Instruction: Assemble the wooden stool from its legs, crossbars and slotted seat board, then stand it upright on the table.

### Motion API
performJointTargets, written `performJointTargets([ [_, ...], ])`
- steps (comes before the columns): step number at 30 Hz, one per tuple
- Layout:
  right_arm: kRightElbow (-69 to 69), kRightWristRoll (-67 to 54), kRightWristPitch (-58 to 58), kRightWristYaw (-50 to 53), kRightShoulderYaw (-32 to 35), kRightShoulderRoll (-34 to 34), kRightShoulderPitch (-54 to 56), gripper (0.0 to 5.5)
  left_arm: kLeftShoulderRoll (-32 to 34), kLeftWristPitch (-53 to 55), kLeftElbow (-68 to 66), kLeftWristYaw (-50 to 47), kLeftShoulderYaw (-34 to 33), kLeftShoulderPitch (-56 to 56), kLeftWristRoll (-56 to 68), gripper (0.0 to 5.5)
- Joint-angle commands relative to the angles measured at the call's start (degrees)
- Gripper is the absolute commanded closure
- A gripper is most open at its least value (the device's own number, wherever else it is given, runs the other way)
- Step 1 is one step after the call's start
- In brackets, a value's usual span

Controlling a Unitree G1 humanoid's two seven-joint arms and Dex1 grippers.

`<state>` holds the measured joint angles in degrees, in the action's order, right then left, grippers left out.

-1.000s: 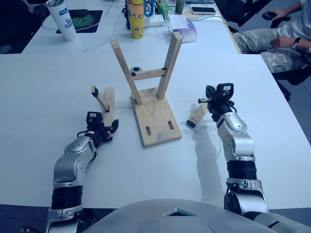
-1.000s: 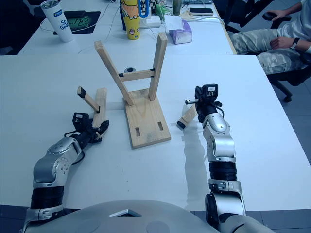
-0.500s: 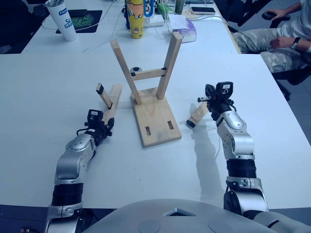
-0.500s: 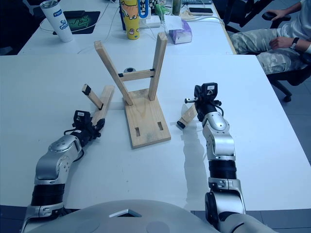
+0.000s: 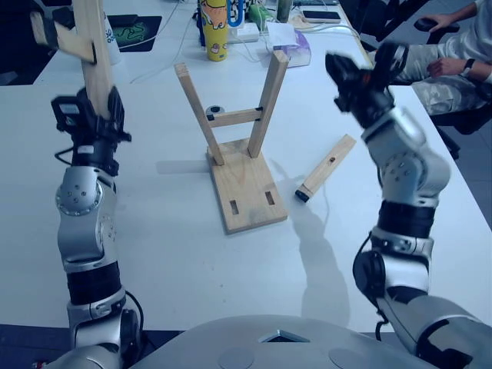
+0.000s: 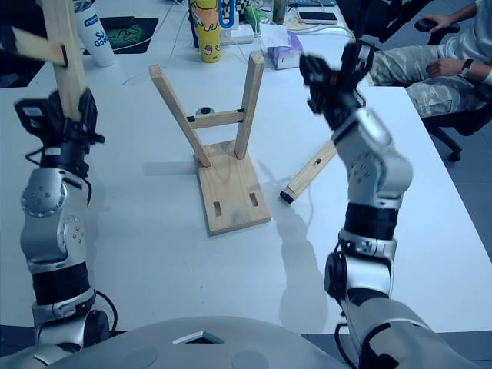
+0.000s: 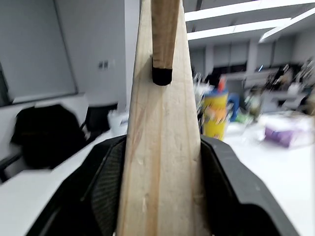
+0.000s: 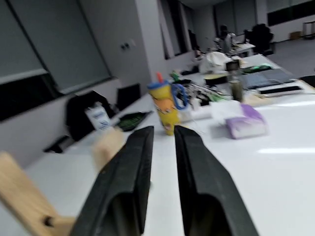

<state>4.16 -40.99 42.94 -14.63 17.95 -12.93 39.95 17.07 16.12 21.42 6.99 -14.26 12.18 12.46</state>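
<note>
Left gripper (image 5: 96, 115): high above the table, fingers (image 7: 106, 191) clamped on both sides of a pale wooden leg with a short crossbar.
Pale wooden leg with a short crossbar (image 5: 94, 46): between the left gripper's fingers, standing roughly upright and rising well above them. The short crossbar (image 5: 65, 42) juts sideways from the leg, above the gripper; its end is dark-capped.
Right gripper (image 5: 361, 73): high in the air, well apart from every stool part. Its black fingers (image 8: 133, 172) are drawn almost together with a thin gap, and nothing sits between them.
Loose wooden leg (image 5: 327, 167): flat on the white table (image 5: 192, 261), below the right gripper and well apart from it. The dark-capped end points toward the seat board.
Slotted wooden seat board (image 5: 244, 192): flat on the table, down between the two grippers, touched by neither and just beside the loose leg.
Two mounted legs (image 5: 198, 111): rising from the board's far end and splayed apart, joined by a crossbar (image 5: 234, 117).
Open slots (image 5: 233, 207): two, at the board's near end.
Yellow printed cup (image 5: 214, 27): on the far table, beyond both grippers.
Purple tissue pack (image 5: 296, 54): on the far table, beside the right gripper in the head view.
</note>
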Motion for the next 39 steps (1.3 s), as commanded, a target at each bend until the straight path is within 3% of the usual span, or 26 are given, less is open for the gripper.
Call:
performJointTargets([
  [1,3.0,-18.6,11.3,3.5,4.9,2.3,7.6,4.01,-2.5,3.4,9.0,3.7,2.2,5.9,12.0,3.44],
  [10,0.8,-39.8,18.5,5.4,7.3,1.5,4.5,2.55,-6.8,14.1,12.5,5.7,3.6,5.4,39.4,3.44],
  [18,-0.9,-50.2,20.1,2.2,5.6,-3.3,3.1,1.37,-4.3,19.0,12.9,10.1,9.1,5.6,45.1,3.44],
  [26,-5.3,-56.9,21.0,0.2,4.0,-6.6,3.2,0.18,-3.7,22.4,10.5,12.0,8.1,4.9,56.7,3.44],
  [39,-5.0,-62.7,20.1,0.4,-1.1,-7.6,4.8,0.1,-1.9,25.1,8.3,14.2,10.8,4.9,61.6,3.44],
])
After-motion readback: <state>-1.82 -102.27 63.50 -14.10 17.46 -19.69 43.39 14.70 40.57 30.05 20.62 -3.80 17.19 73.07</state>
